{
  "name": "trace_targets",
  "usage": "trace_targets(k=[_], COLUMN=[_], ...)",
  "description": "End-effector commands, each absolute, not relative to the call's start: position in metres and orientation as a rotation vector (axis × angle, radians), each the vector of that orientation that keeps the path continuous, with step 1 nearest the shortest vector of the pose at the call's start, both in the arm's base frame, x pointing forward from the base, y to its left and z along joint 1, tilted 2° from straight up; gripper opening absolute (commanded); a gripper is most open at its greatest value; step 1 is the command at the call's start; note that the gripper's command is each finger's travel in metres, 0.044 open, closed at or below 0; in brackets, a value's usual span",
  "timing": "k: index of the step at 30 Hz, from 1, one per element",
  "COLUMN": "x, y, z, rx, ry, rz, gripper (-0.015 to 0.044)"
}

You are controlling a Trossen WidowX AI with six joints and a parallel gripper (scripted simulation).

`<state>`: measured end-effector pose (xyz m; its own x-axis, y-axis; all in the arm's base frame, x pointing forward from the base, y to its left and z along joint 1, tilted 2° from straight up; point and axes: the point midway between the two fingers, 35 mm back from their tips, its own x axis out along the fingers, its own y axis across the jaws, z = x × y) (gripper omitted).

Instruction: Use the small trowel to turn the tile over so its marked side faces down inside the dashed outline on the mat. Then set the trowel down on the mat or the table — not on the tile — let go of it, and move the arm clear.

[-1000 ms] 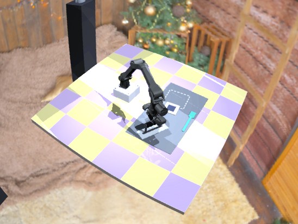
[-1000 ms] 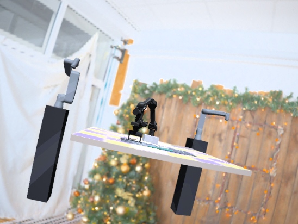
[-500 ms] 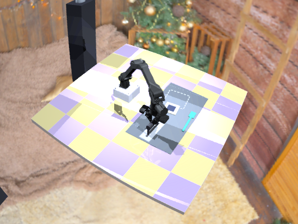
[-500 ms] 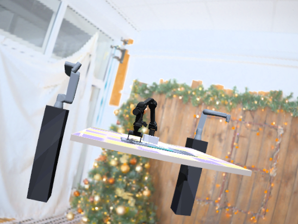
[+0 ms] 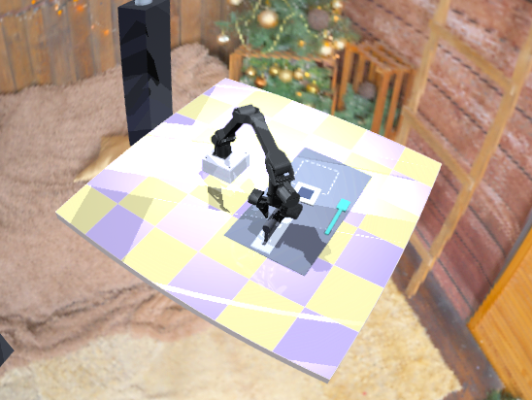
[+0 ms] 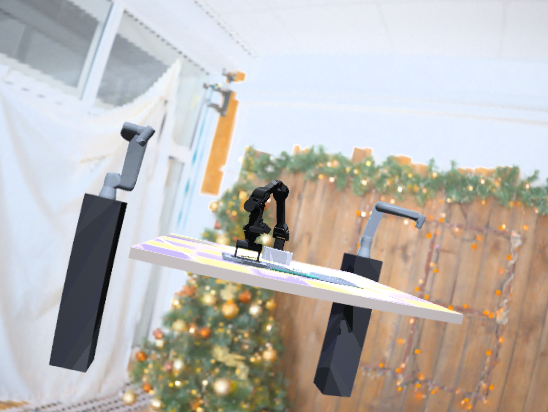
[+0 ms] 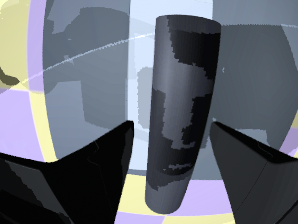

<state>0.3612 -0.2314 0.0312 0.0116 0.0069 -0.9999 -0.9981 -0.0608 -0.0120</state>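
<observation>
The trowel (image 5: 263, 249) (image 7: 185, 75), with a white blade and a dark round handle held above it, lies at the near end of the grey mat (image 5: 238, 234); the blade looks flat on it. My gripper (image 5: 277, 219) (image 7: 173, 128) is open, its fingers on either side of the handle, with a gap at each side in the wrist view. The tile (image 5: 307, 193), white with a dark blue square showing on top, lies by the near corner of the dashed outline (image 5: 338, 171); the arm partly hides this spot. The exterior view does not show the tile clearly.
A turquoise flat-headed tool (image 5: 343, 205) lies along the mat's right side, its handle pointing toward the near end. The arm's white base block (image 5: 225, 167) stands left of the mat. Dark pedestals (image 6: 90, 280) (image 6: 345, 340) carry grey arms beyond the table.
</observation>
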Motion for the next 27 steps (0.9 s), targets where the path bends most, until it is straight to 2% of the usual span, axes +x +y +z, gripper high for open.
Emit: trace_targets(k=[1,16,21,27], x=[0.361,0.361,0.358,0.358], y=[-0.231,-0.231,-0.23,-0.23], z=[0.031,0.031,0.074,0.076], rx=[-1.258,-1.258,-1.258,-1.258], ry=[1.164,1.164,1.164,1.164], rz=[1.253,1.253,1.253,1.253], gripper=[0.027,0.027,0.027,0.027])
